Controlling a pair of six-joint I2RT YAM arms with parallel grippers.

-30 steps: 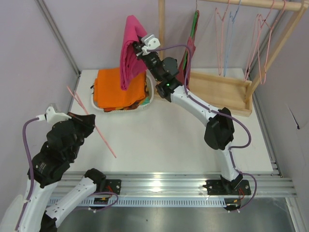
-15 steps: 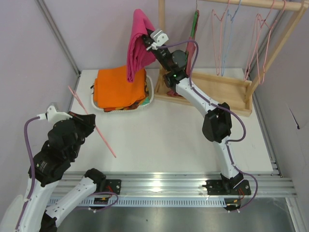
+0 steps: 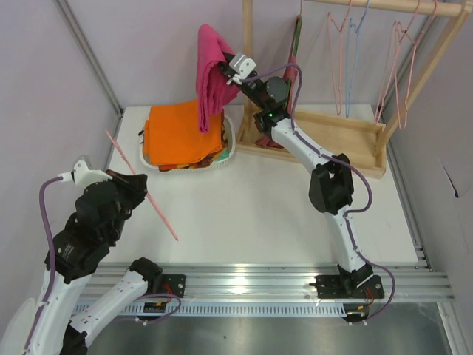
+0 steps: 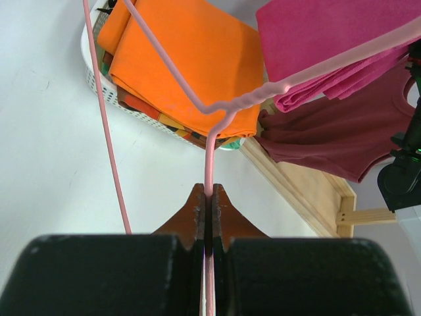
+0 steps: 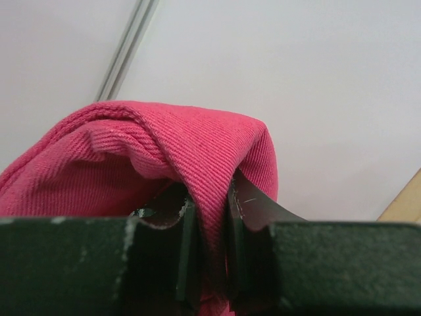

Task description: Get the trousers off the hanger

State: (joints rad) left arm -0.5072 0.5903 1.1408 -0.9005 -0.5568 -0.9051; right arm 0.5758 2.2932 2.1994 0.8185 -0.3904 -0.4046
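The magenta trousers (image 3: 209, 78) hang bunched from my right gripper (image 3: 228, 68), high above the basket at the back of the table. In the right wrist view the gripper (image 5: 209, 217) is shut on a fold of the trousers (image 5: 151, 145). My left gripper (image 3: 140, 191) is at the near left, shut on the thin light-pink hanger (image 3: 127, 164), which slants over the table well apart from the trousers. In the left wrist view the gripper (image 4: 209, 197) pinches the hanger (image 4: 217, 108) on its wire, and the trousers (image 4: 329, 39) show at top right.
A white basket (image 3: 229, 146) holds the orange folded cloth (image 3: 181, 133). A wooden rack (image 3: 336, 133) at the back right carries a green hanger (image 3: 298, 37), a light-blue hanger (image 3: 355, 29) and pink hangers (image 3: 399, 44). A maroon garment (image 4: 329, 141) hangs by the rack.
My right gripper has moved the trousers to the right, towards the rack, and slightly down. The left gripper and the hanger have hardly moved.
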